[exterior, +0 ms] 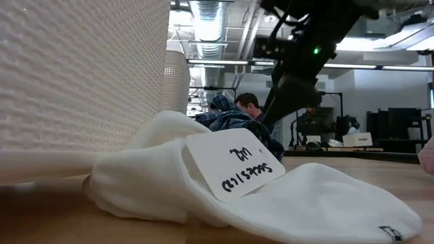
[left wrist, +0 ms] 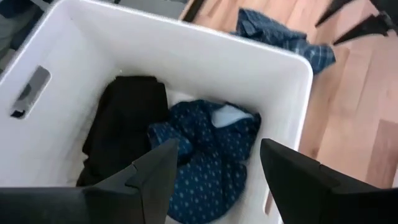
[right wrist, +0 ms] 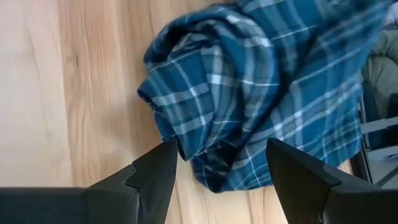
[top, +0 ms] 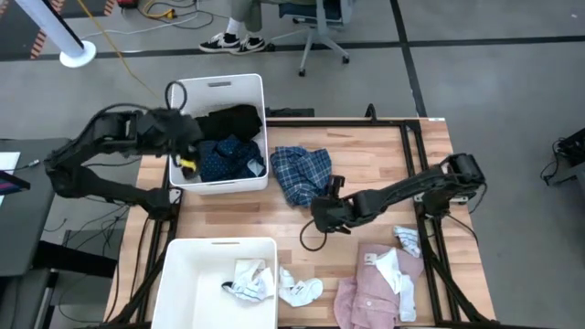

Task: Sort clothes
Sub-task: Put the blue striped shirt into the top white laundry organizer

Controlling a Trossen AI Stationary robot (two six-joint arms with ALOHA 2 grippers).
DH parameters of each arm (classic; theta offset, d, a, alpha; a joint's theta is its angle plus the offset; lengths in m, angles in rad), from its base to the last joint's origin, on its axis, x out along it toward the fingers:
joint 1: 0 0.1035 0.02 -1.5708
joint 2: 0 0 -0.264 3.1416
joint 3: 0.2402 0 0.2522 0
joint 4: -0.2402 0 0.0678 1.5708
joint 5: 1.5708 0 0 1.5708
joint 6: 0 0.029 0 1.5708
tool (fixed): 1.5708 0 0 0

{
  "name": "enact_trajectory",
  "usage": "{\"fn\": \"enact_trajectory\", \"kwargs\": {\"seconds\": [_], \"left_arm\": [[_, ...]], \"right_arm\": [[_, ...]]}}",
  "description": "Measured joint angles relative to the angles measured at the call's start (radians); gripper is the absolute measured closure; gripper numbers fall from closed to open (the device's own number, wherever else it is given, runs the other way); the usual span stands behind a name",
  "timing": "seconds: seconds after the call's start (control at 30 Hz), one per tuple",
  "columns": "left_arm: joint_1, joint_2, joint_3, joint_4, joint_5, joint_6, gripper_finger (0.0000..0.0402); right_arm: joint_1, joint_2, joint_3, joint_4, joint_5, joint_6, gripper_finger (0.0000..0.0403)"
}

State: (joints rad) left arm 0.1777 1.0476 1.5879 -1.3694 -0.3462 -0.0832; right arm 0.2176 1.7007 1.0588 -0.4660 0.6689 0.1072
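Note:
The blue plaid shirt [top: 302,172] lies bunched on the table's middle; it also shows in the right wrist view [right wrist: 261,87] and the low view [exterior: 239,126]. My right gripper [top: 320,206] is open just on its near side, and its fingers [right wrist: 155,171] are still above and short of the shirt's near edge. My left gripper [top: 187,151] is open and empty over the far white bin [top: 187,183], which holds the black top [left wrist: 124,124] and the navy dotted shirt [left wrist: 211,162]. The pink shirt [top: 375,283] and a white sock [top: 302,291] lie near the front edge.
A second white bin [top: 183,274] at the near left holds a white garment [top: 249,279]. Another white sock [top: 409,239] lies at the right, by the pink shirt. In the low view a labelled white sock [exterior: 285,196] fills the foreground beside a bin wall [exterior: 81,74].

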Motion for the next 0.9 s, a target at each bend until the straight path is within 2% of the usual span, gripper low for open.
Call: {"fn": "enact_trajectory", "kwargs": {"seconds": [0.3,0.47,0.6,0.67,0.73,0.9], "left_arm": [[-0.146,-0.059,-0.153,-0.010,-0.030,-0.134,0.0178],[-0.211,-0.060,-0.217,-0.008,-0.037,-0.182,0.0178],[-0.257,-0.059,-0.250,-0.004,-0.054,-0.206,0.0178],[-0.281,-0.058,-0.253,-0.002,-0.080,-0.218,0.0178],[-0.305,-0.058,-0.252,0.005,-0.107,-0.224,0.0178],[-0.357,-0.058,-0.252,0.046,-0.139,-0.228,0.0178]], "right_arm": [[-0.005,0.106,0.000,0.156,0.008,-0.142,0.0143],[-0.015,0.167,0.000,0.187,0.155,-0.143,0.0143],[-0.023,0.206,0.000,0.247,0.179,-0.133,0.0157],[-0.024,0.225,0.000,0.275,0.181,-0.113,0.0183],[-0.024,0.240,0.000,0.305,0.182,-0.095,0.0227],[-0.024,0.253,0.000,0.328,0.174,-0.059,0.0377]]}}
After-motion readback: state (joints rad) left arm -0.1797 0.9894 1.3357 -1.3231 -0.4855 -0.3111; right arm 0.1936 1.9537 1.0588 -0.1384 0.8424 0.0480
